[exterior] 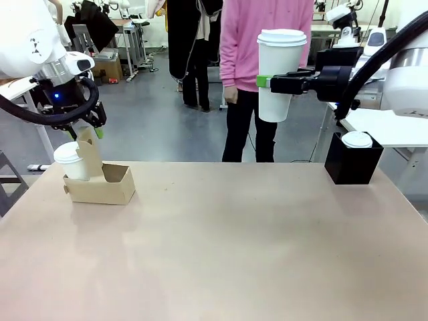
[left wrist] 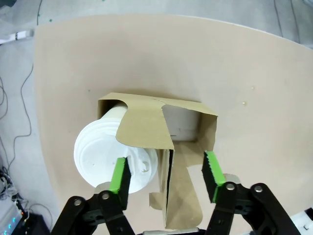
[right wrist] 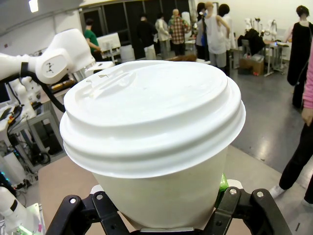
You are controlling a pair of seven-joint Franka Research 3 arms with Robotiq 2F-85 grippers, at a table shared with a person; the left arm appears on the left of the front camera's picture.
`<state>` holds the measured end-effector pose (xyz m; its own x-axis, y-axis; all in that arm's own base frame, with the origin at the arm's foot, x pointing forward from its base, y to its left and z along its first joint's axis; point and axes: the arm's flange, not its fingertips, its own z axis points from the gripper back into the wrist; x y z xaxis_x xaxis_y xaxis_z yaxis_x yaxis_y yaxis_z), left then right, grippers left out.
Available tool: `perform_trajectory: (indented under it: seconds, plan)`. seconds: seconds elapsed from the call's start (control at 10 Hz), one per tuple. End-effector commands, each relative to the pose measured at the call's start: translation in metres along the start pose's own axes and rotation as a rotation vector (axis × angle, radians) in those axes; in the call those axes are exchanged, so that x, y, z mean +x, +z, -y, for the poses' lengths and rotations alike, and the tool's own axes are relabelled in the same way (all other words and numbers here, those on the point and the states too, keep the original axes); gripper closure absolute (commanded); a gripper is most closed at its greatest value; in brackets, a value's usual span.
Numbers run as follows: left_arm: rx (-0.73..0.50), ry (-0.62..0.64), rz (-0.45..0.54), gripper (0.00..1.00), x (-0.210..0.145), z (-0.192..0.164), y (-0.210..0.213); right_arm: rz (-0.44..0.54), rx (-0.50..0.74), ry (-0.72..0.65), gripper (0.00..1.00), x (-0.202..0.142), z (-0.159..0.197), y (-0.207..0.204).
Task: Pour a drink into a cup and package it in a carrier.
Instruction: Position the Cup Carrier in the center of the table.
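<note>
Front cam is set at the robot's edge of the desk, faced to 12 o'clock across it; most of the desk is covered from afar. Left wrist cam is aimed almost straight down, close over the carrier; same carrier is caught in front view at 10 o'clock. Right wrist cam is held v. near the lidded cup, faced approx. 9 o'clock; that lidded cup is shared w/ front view at 1 o'clock.
</note>
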<state>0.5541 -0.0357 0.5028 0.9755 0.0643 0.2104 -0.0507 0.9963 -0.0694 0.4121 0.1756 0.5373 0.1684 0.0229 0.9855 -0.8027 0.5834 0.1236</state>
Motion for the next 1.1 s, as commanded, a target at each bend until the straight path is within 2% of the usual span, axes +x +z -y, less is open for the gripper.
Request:
perform_trajectory:
  seconds: [0.0,0.1,0.2,0.3,0.6,0.7,0.8,1.0]
  plan:
    - [0.018,-0.017,0.006,1.00,0.0002,0.0003,0.0048,0.017,0.001,-0.011,0.20,0.0035,-0.0008,-0.0038]
    - [0.028,-0.014,0.001,0.75,0.0009,-0.0006,0.0040,0.017,0.001,-0.011,0.20,0.0035,-0.0008,-0.0038]
    - [0.035,-0.014,-0.001,0.85,0.0012,-0.0022,0.0028,0.017,0.001,-0.011,0.20,0.0035,-0.0008,-0.0038]
    - [0.037,-0.015,-0.002,1.00,0.0009,-0.0032,0.0026,0.017,0.001,-0.011,0.20,0.0035,-0.0008,-0.0038]
    - [0.062,-0.003,0.009,1.00,0.0005,0.0002,0.0034,0.017,0.001,-0.011,0.20,0.0035,-0.0008,-0.0038]
    - [0.019,0.036,-0.014,1.00,0.0025,-0.0027,0.0031,0.017,0.001,-0.011,0.20,0.0035,-0.0008,-0.0038]
    - [0.031,-0.017,0.004,1.00,0.0003,-0.0014,0.0005,0.017,0.001,-0.011,0.20,0.0035,-0.0008,-0.0038]
    - [0.031,-0.017,0.004,1.00,0.0003,-0.0014,0.0005,0.017,0.001,-0.011,0.20,0.0035,-0.0008,-0.0038]
